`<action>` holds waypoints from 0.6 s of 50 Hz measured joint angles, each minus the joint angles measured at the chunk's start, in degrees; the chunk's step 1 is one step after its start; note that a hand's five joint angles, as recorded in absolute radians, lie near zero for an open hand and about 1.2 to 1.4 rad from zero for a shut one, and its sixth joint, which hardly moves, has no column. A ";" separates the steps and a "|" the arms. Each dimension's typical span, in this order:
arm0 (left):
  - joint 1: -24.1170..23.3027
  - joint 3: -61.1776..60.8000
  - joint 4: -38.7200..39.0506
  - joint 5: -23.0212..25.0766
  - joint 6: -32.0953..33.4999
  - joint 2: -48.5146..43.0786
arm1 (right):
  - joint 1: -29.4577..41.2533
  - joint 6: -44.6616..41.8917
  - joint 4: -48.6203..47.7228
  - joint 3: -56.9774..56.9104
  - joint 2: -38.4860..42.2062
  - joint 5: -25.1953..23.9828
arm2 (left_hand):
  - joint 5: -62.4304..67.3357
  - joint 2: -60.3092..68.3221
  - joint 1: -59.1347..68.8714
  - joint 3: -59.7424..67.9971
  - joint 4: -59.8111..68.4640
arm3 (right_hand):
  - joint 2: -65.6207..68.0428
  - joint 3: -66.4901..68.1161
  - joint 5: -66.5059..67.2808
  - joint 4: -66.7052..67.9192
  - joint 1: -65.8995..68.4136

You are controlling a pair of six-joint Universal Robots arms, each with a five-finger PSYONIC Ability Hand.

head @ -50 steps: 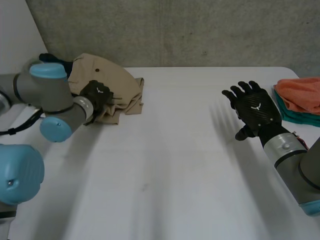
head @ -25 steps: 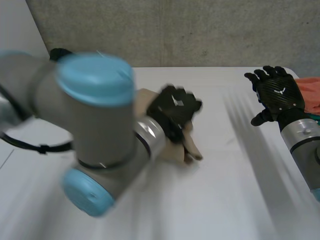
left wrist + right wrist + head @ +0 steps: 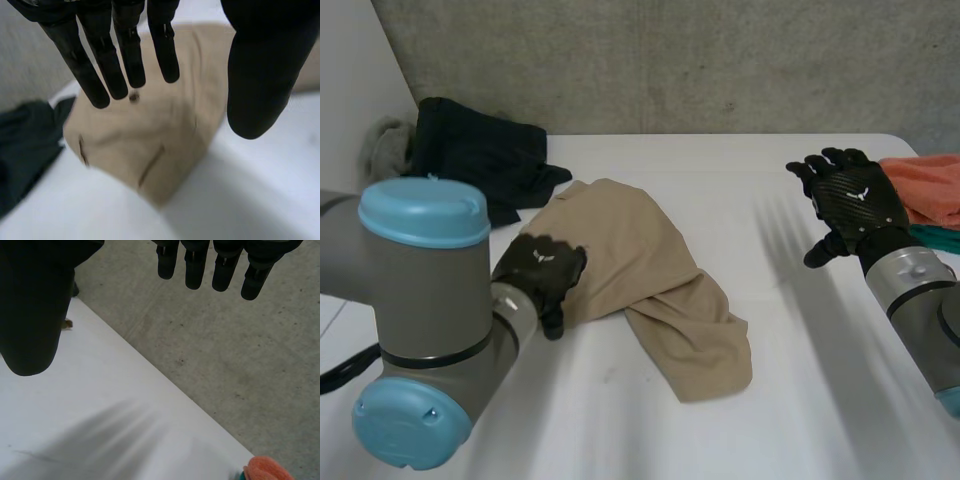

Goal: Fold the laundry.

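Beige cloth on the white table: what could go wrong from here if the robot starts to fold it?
1. The crumpled beige cloth is bunched, not flat; folding now may trap creases.
2. The open left hand has no grip on its edge, so the cloth may slip.
3. The dark clothing pile lies close and might be dragged along.

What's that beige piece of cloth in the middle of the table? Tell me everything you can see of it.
It is a tan garment of what looks like plain woven cotton, with stitched seams, slit-like openings and a small dark button. It lies unfolded and rumpled on the white table, one part trailing toward the front edge. The left hand is at its edge, fingers straight, not gripping it. A dark pile of clothes lies just behind it.
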 measured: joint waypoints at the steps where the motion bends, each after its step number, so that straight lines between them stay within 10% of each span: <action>1: 0.85 -0.71 0.48 0.61 0.20 -0.54 | 0.13 -0.14 0.05 0.04 0.07 0.00 | 0.89 1.03 0.80 0.99 0.97 | 0.00 0.00 0.00 0.00 0.00; 22: 5.83 2.62 10.88 2.69 7.37 -13.42 | 1.04 -3.64 -0.28 1.20 0.80 -0.07 | -4.54 -4.28 -4.90 -4.07 -4.61 | 0.00 0.00 0.00 0.00 0.00; 30: 6.70 5.46 14.88 2.23 11.44 -16.31 | 1.10 -4.23 -0.33 1.71 0.72 -0.10 | 30.41 32.20 30.06 31.91 31.85 | 0.00 0.00 0.00 0.00 0.00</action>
